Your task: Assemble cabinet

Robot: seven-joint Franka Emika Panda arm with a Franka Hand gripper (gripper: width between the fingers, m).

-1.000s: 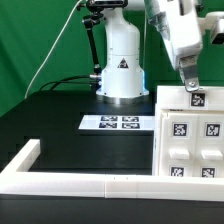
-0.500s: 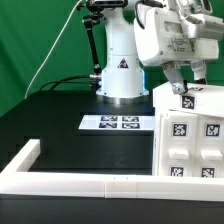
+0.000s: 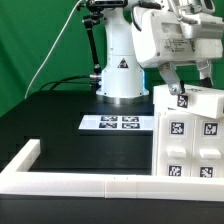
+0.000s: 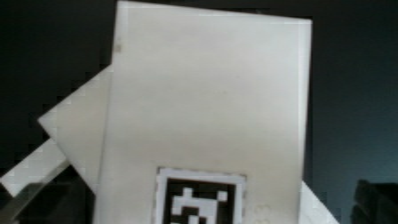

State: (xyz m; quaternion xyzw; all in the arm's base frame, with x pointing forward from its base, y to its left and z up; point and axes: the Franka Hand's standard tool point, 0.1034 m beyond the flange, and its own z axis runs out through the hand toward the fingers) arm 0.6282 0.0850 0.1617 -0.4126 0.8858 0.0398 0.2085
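Black table carries the cabinet; tool above, grip unclear.

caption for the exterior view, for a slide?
Franka arm's end effector at the top edge of the tagged white cabinet, beside the marker board on a black table.

cabinet | white panel fills view | one black-and-white tag | dark background
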